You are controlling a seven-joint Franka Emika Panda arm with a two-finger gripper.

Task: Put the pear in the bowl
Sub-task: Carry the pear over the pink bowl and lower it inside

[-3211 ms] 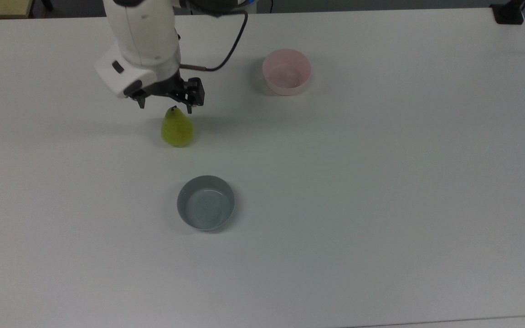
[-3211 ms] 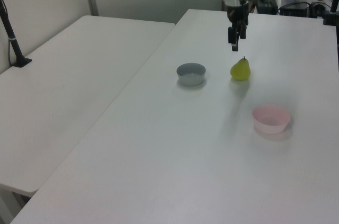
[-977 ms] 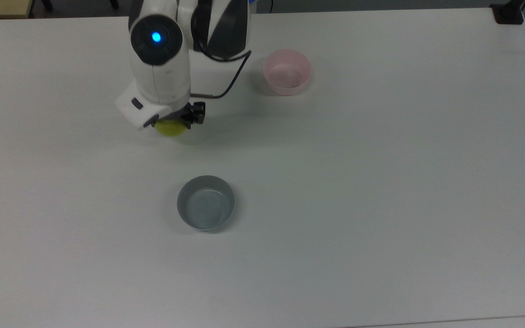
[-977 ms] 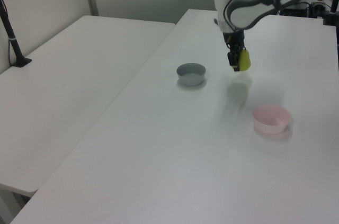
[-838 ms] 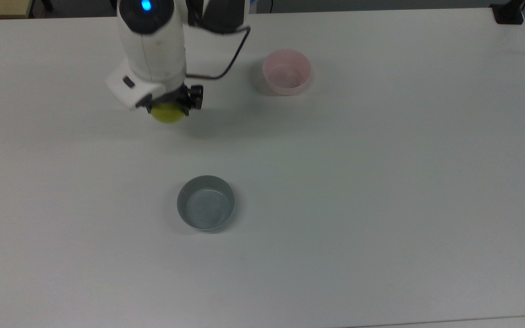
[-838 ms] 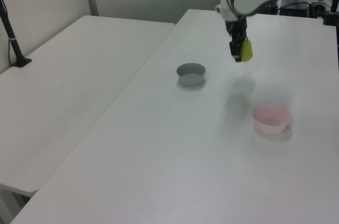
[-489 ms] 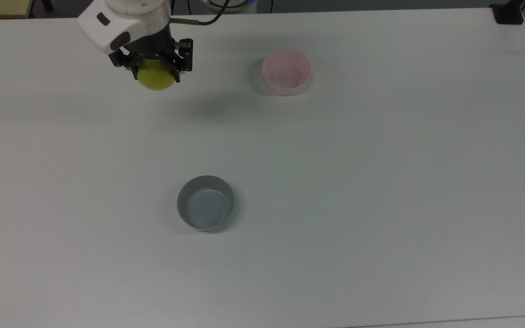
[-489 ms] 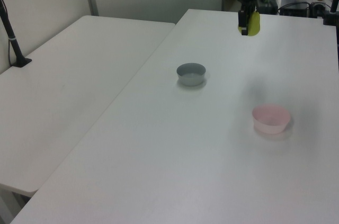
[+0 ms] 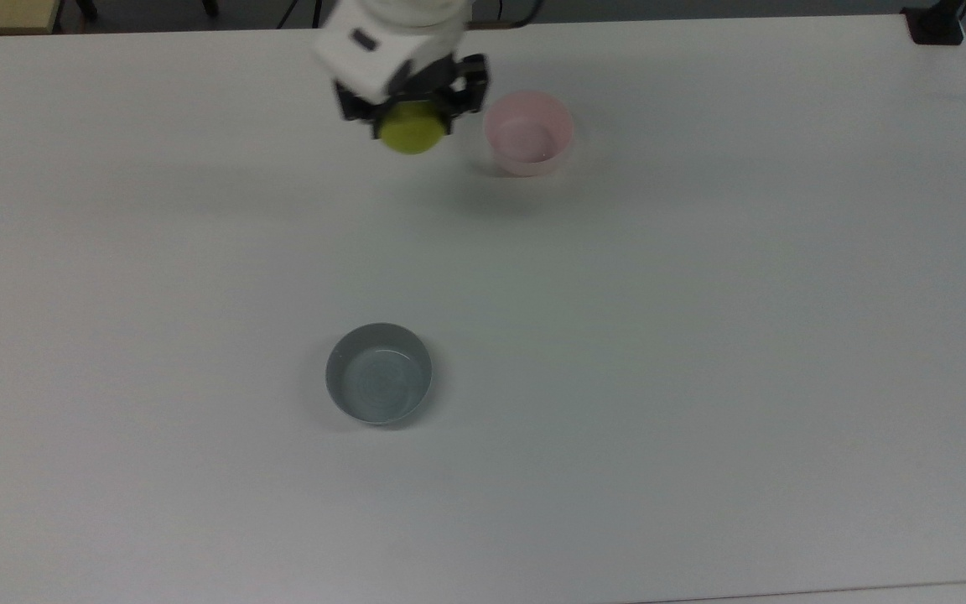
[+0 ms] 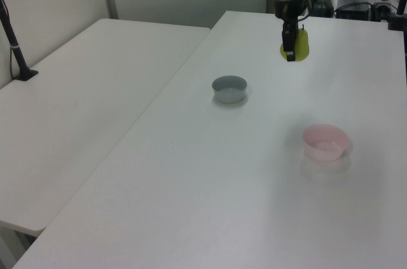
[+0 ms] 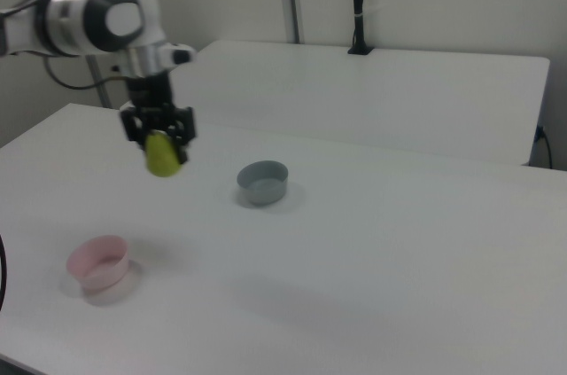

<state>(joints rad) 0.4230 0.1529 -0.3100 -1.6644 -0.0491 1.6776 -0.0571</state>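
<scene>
Yellow-green pear [image 9: 410,134], rounded base

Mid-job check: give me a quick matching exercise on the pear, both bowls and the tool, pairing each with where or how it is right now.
Things:
1. pear
2. pink bowl
3. grey-blue bowl
4. tool

States:
A. empty, on the table at the top view's upper middle
B. shut on the fruit
C. held in the air, off the table
D. empty, on the table nearer the top view's lower edge

Pairs: 1-C, 2-A, 3-D, 4-B
</scene>
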